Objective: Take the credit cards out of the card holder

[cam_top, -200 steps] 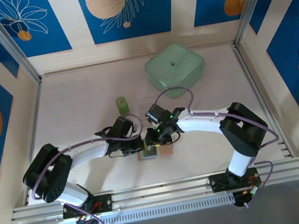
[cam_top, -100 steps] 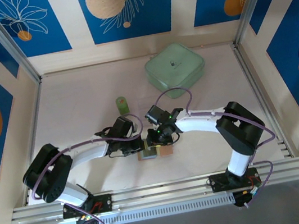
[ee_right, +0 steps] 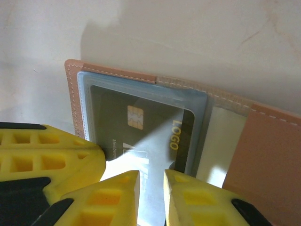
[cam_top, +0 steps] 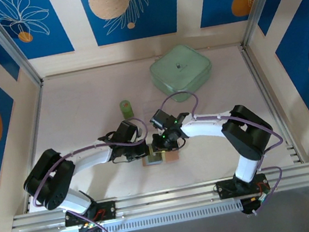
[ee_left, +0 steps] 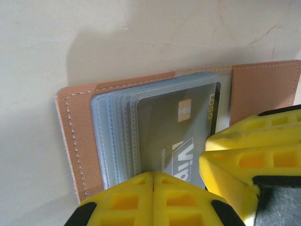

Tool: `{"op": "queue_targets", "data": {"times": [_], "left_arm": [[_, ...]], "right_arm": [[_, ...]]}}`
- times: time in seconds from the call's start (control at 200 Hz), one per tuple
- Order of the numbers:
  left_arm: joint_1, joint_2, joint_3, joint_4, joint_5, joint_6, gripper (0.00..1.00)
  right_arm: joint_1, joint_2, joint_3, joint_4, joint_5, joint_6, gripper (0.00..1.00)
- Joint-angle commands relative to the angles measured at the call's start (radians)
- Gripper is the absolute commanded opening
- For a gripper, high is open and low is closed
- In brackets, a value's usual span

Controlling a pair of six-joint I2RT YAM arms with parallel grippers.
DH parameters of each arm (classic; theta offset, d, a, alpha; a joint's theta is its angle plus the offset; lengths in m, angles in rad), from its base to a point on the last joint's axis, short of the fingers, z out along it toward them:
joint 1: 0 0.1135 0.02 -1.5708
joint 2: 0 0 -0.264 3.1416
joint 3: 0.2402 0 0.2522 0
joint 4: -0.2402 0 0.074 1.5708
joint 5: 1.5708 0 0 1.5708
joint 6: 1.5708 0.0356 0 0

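Top view: card holder (cam_top: pixel 171 156) lying open and flat on the table (cam_top: pixel 82 104), near its front edge, between the two arms. Left claw (cam_top: pixel 144 150) and right claw (cam_top: pixel 159 146) meet over it, close beside each other. Pale green lidded box (cam_top: pixel 180 68) at the far side and small green cylinder (cam_top: pixel 125 107) nearer, both well apart from the holder. Left wrist view: tan card holder (ee_left: pixel 77 136) with a stack of clear sleeves (ee_left: pixel 110 136). A dark credit card (ee_left: pixel 174 127) with chip lies in the top sleeve. Left claw (ee_left: pixel 153 176) has its fingers pressed together at the holder's near edge. Right wrist view: right claw (ee_right: pixel 151 181) partly open, seemingly straddling the credit card (ee_right: pixel 141 122) edge, though glare blurs the contact.
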Motion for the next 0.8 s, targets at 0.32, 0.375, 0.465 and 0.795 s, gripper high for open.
{"op": "queue_targets", "data": {"times": [0.32, 0.375, 0.465, 0.795], "left_arm": [[0.001, 0.003, -0.03, -0.03, -0.007, 0.005, 0.03], [0.002, 0.004, -0.031, -0.031, -0.007, 0.005, 0.03], [0.001, 0.008, -0.034, -0.027, -0.006, 0.005, 0.03], [0.002, -0.021, -0.029, -0.034, 0.004, -0.007, 0.03]], "right_arm": [[-0.011, 0.009, -0.005, -0.122, 0.071, -0.008, 0.28], [-0.011, 0.002, -0.002, -0.136, 0.085, -0.012, 0.3], [-0.012, -0.009, 0.003, -0.146, 0.093, -0.018, 0.31], [-0.016, -0.046, -0.006, -0.127, 0.076, -0.024, 0.32]]}}
